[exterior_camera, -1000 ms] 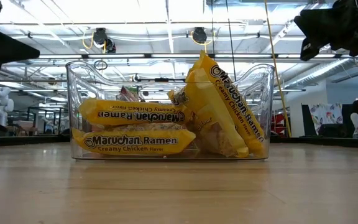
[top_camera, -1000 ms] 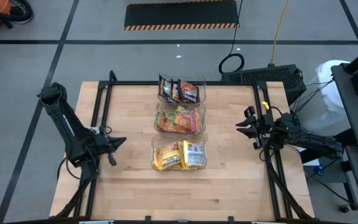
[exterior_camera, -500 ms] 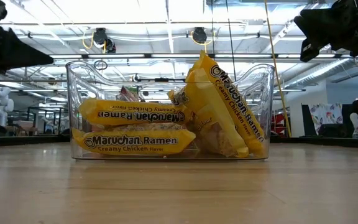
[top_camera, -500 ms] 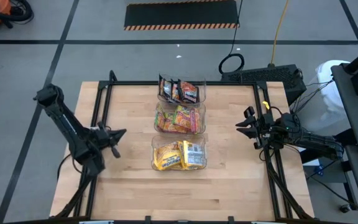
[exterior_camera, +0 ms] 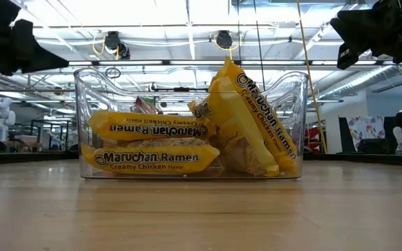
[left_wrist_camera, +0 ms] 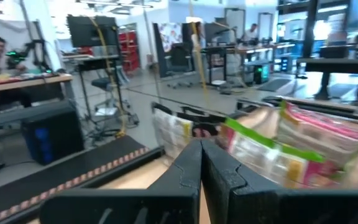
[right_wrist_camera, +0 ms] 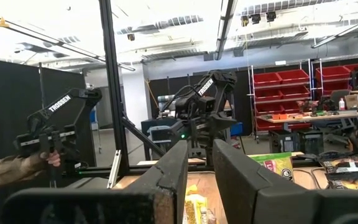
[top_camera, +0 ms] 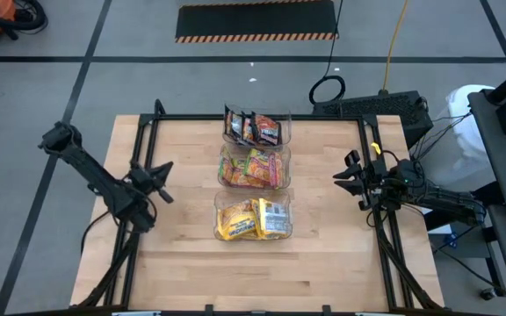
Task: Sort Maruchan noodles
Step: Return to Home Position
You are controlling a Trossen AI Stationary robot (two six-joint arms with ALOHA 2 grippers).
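All the noodles are binned on the wooden surface (top_camera: 183,263), so we'll place everything off the middle bin (top_camera: 220,168). That clear bin holds the green-yellow packets (top_camera: 253,168), stood on edge and packed side by side. The far bin (top_camera: 288,132), touching or nearly touching the middle bin on the side away from the low camera, has the dark packets (top_camera: 251,128). The near bin (top_camera: 215,219) sits just beside the middle bin on the low camera's side and carries the yellow packets (top_camera: 235,224). One of those shows a pale back panel. From the low view we can read "Creamy Chicken" on them: two lie flat, one on top of the other, and another leans up against the bin's right wall.

The left pincer (top_camera: 160,172) hangs well apart from the middle bin on its left side, over the black frame rail. Its wrist view shows the two fingers pressed together with nothing between them. The right pincer (top_camera: 344,178) hangs well apart from the middle bin on the opposite side. Its fingers are a little spread and hold nothing. In the low view both sit higher than the near bin's rim.
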